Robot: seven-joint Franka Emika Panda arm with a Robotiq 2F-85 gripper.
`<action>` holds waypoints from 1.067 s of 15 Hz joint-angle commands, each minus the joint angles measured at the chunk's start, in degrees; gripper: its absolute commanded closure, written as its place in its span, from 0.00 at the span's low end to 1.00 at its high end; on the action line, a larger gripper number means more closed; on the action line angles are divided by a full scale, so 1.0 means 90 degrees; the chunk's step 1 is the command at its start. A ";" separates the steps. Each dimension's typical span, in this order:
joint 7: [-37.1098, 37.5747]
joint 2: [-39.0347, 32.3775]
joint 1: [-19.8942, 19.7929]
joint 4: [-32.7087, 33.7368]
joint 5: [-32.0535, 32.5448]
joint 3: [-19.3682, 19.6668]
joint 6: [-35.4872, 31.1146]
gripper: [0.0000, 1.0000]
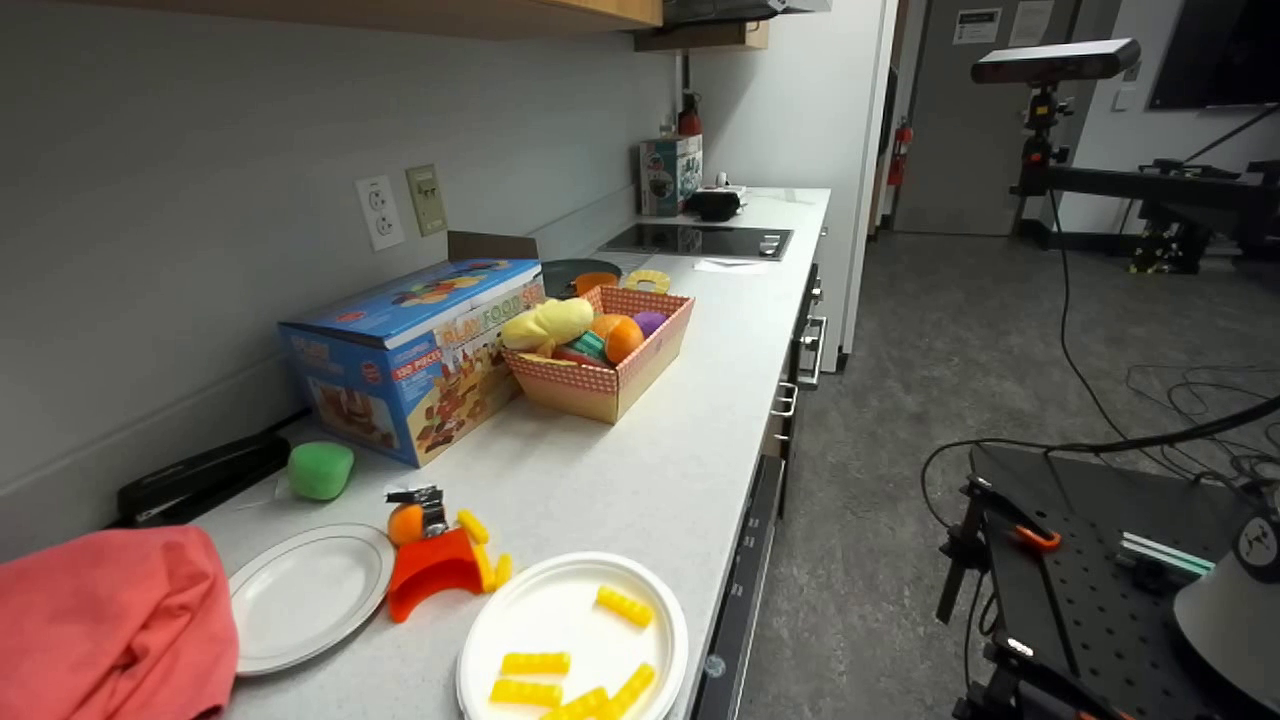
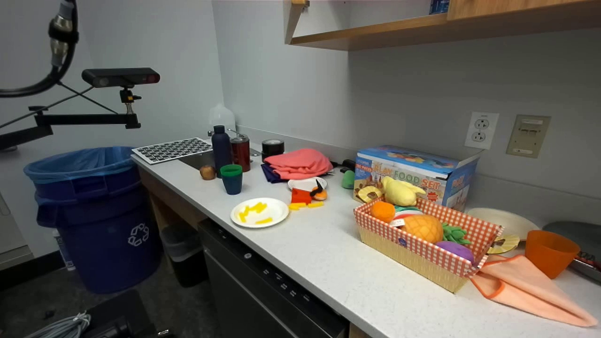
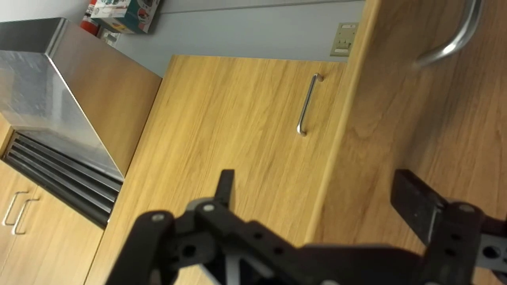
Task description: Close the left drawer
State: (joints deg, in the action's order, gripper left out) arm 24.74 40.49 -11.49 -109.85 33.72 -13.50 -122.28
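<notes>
No pulled-out drawer shows in the frames. In the wrist view a wooden cabinet door (image 3: pixel 396 130) stands swung out, close to my gripper, with a curved metal handle (image 3: pixel 455 47) at the upper right. Its pale edge runs down between my fingers. Behind it is a shut wooden cabinet door (image 3: pixel 245 130) with a thin metal handle (image 3: pixel 307 105). My gripper (image 3: pixel 316 174) is open and empty, one finger on each side of the pale edge in the picture; I cannot tell whether it touches. The gripper is out of both exterior views. In an exterior view the upper cabinet shelf (image 2: pixel 366 40) is uncovered.
A metal range hood (image 3: pixel 79 79) is at the left of the wrist view. Below the cabinets, the counter (image 2: pixel 324 267) bears a food basket (image 2: pixel 404 263), a play food box (image 2: pixel 408 169) and a plate (image 2: pixel 277 220). A camera arm (image 2: pixel 84 119) stands to one side.
</notes>
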 commanded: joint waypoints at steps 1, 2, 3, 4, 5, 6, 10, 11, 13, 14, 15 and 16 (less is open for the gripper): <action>-0.0002 -0.0023 -0.0003 0.0038 -0.0018 -0.0013 0.0044 0.00; -0.0002 -0.0022 0.0000 0.0042 -0.0022 -0.0014 0.0054 0.00; -0.0002 -0.0023 0.0001 0.0044 -0.0023 -0.0014 0.0058 0.00; -0.0002 -0.0023 0.0001 0.0044 -0.0023 -0.0014 0.0059 0.00; -0.0002 -0.0023 0.0001 0.0044 -0.0023 -0.0014 0.0059 0.00; -0.0002 -0.0023 0.0001 0.0044 -0.0023 -0.0014 0.0060 0.00; -0.0002 -0.0023 0.0001 0.0044 -0.0023 -0.0014 0.0060 0.00; 0.0277 -0.0166 -0.0095 0.0021 -0.0002 -0.0028 -0.0136 0.00; 0.0603 -0.0492 -0.0195 -0.0050 -0.0009 0.0012 -0.0380 0.00; 0.0742 -0.0637 -0.0221 -0.0099 0.0014 0.0039 -0.0509 0.00; 0.0895 -0.0815 -0.0231 -0.0192 0.0007 0.0088 -0.0686 0.00; 0.0989 -0.1109 -0.0271 0.0012 0.0012 0.0040 -0.0702 0.00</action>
State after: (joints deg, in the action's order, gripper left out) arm 30.36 36.55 -12.11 -111.46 33.60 -13.17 -125.28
